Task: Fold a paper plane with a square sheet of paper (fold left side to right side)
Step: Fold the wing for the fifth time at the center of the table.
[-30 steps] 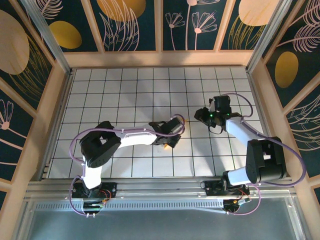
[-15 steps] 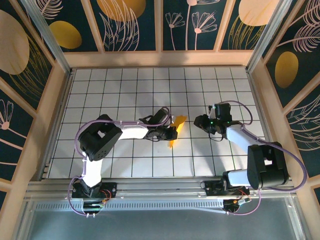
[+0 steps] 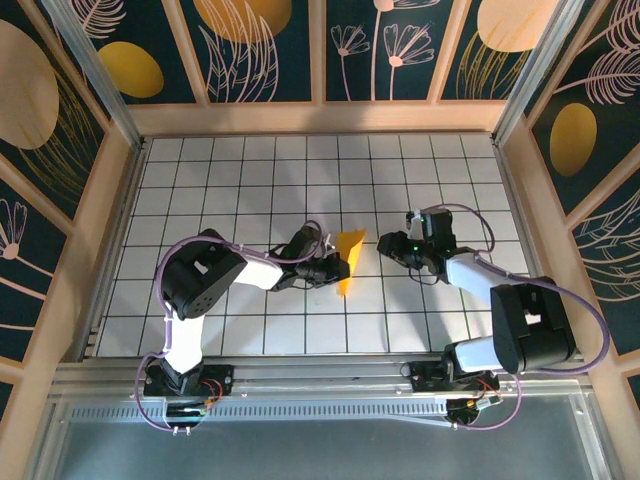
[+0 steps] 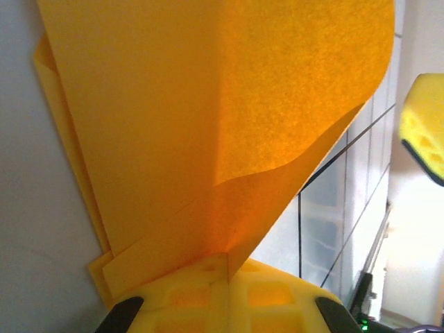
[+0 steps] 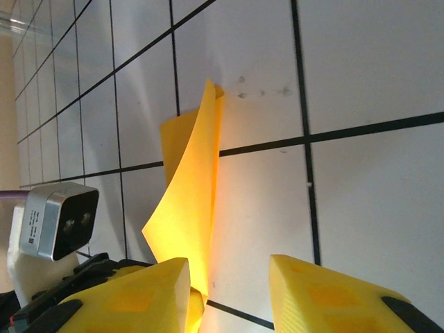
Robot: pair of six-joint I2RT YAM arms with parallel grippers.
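Orange-yellow paper plane (image 3: 349, 257), half-formed, sits just toward 4 o'clock of the centre of the white gridded table (image 3: 220, 180). In the overhead view its broad end points to 12 o'clock and its narrow end to 6 o'clock. The left gripper (image 3: 333, 268) reaches in from the paper's 9 o'clock side and is clenched on its lower part. The left wrist view shows the folded layers rising out between the closed yellow pads (image 4: 270, 295), with one flap curling free toward 1 o'clock. The right gripper (image 3: 393, 247) sits at the paper's 3 o'clock, near it but apart in the overhead view. Seen from the right wrist, its yellow fingers (image 5: 326, 295) stand released with bare table between them. The paper curves up off the tiles just beside the finger at 7 o'clock; whether the two touch cannot be told.
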